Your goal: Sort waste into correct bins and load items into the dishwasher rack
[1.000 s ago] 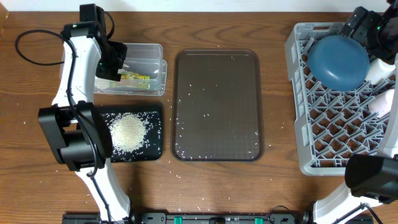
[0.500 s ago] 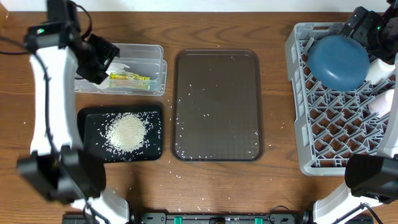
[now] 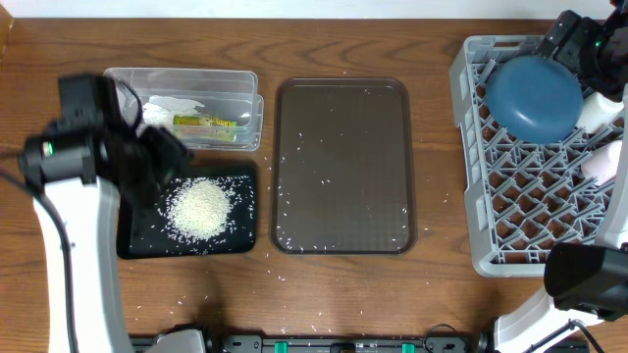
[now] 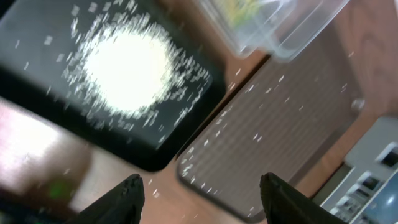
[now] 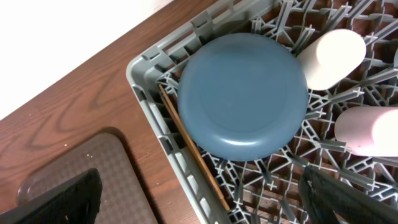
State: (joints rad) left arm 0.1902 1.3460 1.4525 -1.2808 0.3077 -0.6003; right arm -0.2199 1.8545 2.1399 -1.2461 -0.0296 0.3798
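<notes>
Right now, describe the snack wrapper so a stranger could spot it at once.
Find the big brown tray mid-table; left of it in the overhead view lie two bins. Take the clear tub, not the black tray heaped with rice. Inside it the wrapper is the thin yellow-green printed strip, next to a crumpled white napkin.

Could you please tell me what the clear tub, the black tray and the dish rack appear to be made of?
The tub looks like thin glossy plastic, since its contents show through. The black tray is probably smooth plastic with a faint sheen. The rack looks like matte grey moulded plastic lattice.
</notes>
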